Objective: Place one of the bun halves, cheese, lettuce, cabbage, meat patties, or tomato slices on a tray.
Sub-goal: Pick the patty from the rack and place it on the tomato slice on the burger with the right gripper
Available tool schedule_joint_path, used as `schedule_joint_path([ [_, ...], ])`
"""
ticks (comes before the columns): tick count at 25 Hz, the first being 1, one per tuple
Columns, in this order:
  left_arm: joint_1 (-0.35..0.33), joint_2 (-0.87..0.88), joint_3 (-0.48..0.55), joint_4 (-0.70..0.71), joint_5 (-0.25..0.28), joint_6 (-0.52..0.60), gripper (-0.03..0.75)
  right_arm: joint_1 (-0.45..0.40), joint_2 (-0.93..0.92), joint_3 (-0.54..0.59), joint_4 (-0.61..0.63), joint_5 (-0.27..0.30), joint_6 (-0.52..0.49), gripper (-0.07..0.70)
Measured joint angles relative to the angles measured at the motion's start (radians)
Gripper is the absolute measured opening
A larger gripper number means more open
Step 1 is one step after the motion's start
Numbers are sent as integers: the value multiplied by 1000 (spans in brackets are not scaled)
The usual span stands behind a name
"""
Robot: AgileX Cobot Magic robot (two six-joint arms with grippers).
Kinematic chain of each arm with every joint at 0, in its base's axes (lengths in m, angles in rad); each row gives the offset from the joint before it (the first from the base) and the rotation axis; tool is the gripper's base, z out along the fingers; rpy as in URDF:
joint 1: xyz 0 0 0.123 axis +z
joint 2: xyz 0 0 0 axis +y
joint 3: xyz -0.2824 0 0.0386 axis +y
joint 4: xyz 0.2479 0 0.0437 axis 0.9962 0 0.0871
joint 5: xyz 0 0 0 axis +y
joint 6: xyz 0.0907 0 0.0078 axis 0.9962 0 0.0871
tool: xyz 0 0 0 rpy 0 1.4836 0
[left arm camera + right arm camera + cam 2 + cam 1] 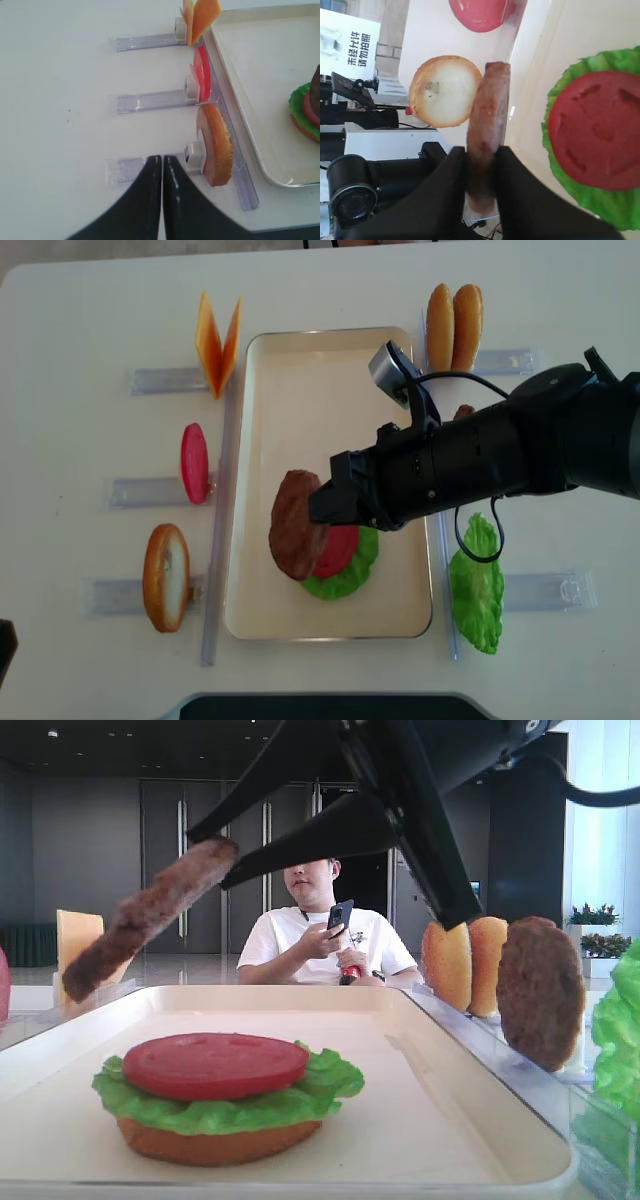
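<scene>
My right gripper (318, 508) is shut on a dark brown meat patty (294, 525), held on edge and tilted above the left part of the cream tray (300, 370). In the right wrist view the patty (489, 115) sits clamped between both fingers. On the tray lies a stack: a bun half (215, 1140), green lettuce (225, 1105) and a red tomato slice (215, 1063) on top. The held patty hangs just left of and above this stack. My left gripper (162, 160) is shut and empty over the white table, beside a bun half (217, 145) standing in a clear rack.
Left of the tray, clear racks hold cheese slices (218, 340), a tomato slice (194, 462) and a bun half (166, 576). On the right stand two bun halves (453, 322), a second patty (540, 990) and loose lettuce (478, 585). A person (325, 935) sits behind the table.
</scene>
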State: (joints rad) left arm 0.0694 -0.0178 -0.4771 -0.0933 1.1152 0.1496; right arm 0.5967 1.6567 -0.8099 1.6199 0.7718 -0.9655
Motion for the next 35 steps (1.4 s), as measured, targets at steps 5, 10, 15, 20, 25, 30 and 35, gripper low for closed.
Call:
schedule_joint_path([
  [5, 0, 0, 0, 0, 0, 0, -7, -24, 0, 0, -32, -3, -1, 166],
  [10, 0, 0, 0, 0, 0, 0, -7, -32, 1, 0, -43, 1, -1, 166],
  [15, 0, 0, 0, 0, 0, 0, -7, -34, 34, 0, -51, 35, -1, 166],
  [20, 0, 0, 0, 0, 0, 0, -7, -34, 55, 0, -42, 39, -14, 166],
  [25, 0, 0, 0, 0, 0, 0, -7, -41, 59, 0, -37, 40, -26, 166],
  [30, 0, 0, 0, 0, 0, 0, -7, -72, 59, 0, -36, 51, -26, 166],
  [35, 0, 0, 0, 0, 0, 0, -7, -80, 71, 0, -36, 76, -27, 166],
])
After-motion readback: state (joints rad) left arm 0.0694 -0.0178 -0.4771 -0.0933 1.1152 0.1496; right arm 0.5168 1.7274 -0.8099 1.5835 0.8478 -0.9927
